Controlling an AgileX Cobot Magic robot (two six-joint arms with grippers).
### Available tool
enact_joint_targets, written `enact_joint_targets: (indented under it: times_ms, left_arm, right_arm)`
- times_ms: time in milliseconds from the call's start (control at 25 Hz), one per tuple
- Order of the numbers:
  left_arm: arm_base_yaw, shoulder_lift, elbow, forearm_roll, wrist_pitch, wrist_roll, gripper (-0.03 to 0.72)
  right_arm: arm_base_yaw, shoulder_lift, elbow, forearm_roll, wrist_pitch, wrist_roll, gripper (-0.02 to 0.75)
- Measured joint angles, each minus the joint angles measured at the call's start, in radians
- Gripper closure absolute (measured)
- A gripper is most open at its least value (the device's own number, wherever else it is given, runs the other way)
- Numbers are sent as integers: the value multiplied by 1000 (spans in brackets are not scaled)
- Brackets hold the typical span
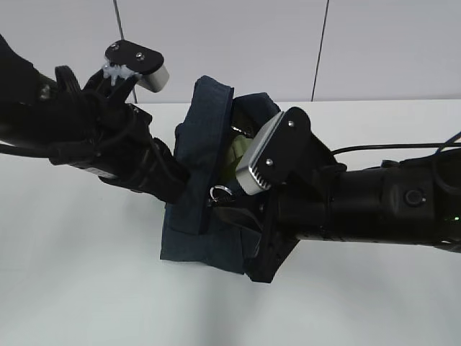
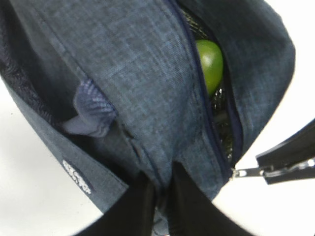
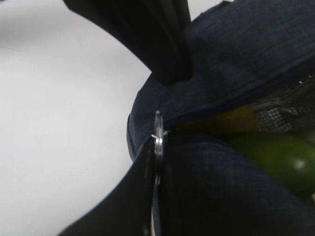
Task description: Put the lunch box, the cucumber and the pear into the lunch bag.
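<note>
Inside the lunch bag, only the right wrist view shows the pear.

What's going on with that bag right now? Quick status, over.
Left gripper shut on lunch bag fabric. Right gripper shut on silver ring pull. Cucumber and something yellow inside; zipper part open. Nothing in the way.
</note>
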Motion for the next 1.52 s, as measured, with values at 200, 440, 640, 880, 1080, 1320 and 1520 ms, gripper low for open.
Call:
enact_joint_targets:
  times_ms: [200, 440, 640, 880, 1080, 1320, 1520]
  left_arm:
    - [-1, 0, 0, -11, 4, 0, 685]
    - [-4, 0, 0, -17, 8, 0, 685]
    - [-4, -13, 0, -17, 13, 0, 683]
    - [-4, -38, 0, -17, 63, 0, 651]
    - [-4, -46, 0, -16, 133, 0, 564]
    - [-4, -46, 0, -15, 172, 0, 428]
    - [-4, -46, 0, -26, 176, 0, 410]
  right_arm:
    - [0, -72, 0, -2, 43, 0, 738]
    - [0, -112, 8, -8, 56, 0, 738]
    - [0, -116, 8, -8, 56, 0, 738]
    - [0, -116, 8, -8, 56, 0, 738]
    - [0, -118, 8, -8, 56, 0, 738]
    - [0, -118, 8, -8, 56, 0, 738]
    - [0, -118, 8, -8, 56, 15, 738]
